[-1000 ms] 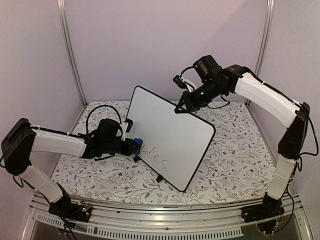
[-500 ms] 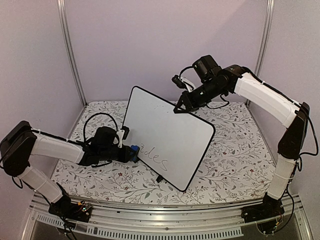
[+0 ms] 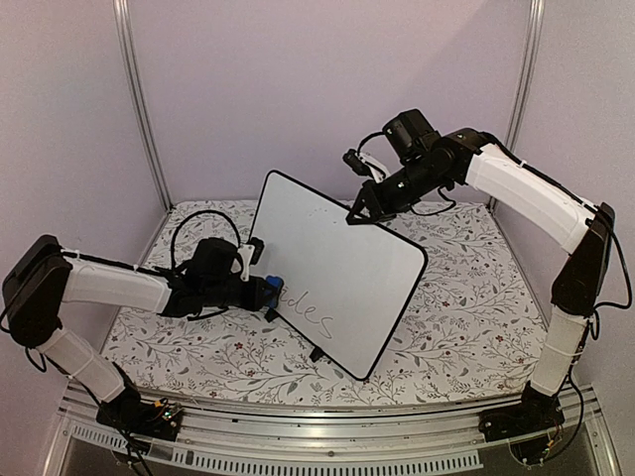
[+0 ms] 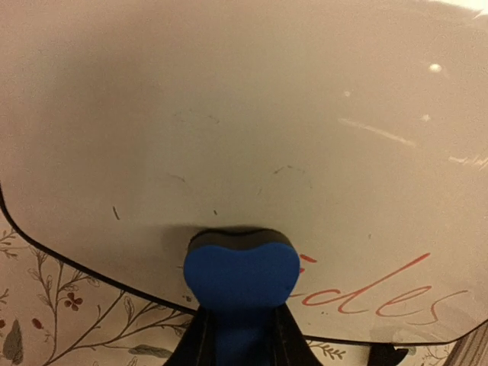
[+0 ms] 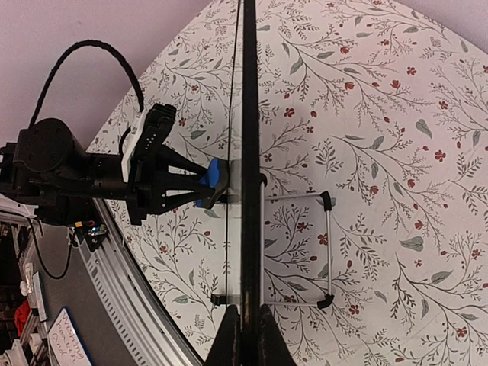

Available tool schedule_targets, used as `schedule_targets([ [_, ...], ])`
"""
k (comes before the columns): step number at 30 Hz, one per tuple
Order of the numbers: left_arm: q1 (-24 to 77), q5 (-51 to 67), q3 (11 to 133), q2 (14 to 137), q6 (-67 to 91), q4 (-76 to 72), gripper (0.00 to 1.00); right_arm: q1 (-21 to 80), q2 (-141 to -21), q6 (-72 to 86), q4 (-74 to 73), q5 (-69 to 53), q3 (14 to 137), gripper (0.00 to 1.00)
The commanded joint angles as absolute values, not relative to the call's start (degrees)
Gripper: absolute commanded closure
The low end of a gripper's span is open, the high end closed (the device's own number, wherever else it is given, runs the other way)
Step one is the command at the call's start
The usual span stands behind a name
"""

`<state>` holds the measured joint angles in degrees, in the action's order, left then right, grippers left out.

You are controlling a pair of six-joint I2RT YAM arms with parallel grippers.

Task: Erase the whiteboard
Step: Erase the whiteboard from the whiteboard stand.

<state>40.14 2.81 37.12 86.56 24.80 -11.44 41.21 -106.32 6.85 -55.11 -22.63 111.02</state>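
Since half a second ago, I'm seeing the left gripper [image 3: 264, 292] sliding back up and right. It is clamped on the blue eraser [image 4: 241, 268], which is pressing the whiteboard [image 3: 342, 258] near its lower left corner, beside the handwriting [image 4: 381, 293]. The right gripper [image 3: 359, 212] is pinching the board's top edge, holding it tilted on the table [image 3: 476, 297].

Glowing soft and even in the top view, leaving only faint shadows under the board [image 3: 337, 273]. Looking dim, warm and hazy in the left wrist view, dropping a dark shadow from the eraser [image 4: 241, 271] onto the board, catching small glare streaks upper right. Showing bright and sharp in the right wrist view, bowing at the edges.
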Motion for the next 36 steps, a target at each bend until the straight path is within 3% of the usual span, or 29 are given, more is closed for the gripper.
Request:
schedule_targets([
  [1, 41.09, 1.73, 41.97, 87.97, 22.42, -12.96, 1.00, 43.59, -109.30, 1.92, -61.22, -23.47, 109.07, 1.00],
  [21, 43.56, 3.16, 30.89, 88.70, 27.73, -17.43, 1.00, 43.59, -108.81, 1.98, -61.22, -23.41, 108.64, 1.00],
  [36, 43.18, 0.89, 41.13, 87.17, 23.07, -14.05, 1.00, 43.59, -108.81, 1.85, -61.01, -23.47, 108.28, 1.00],
])
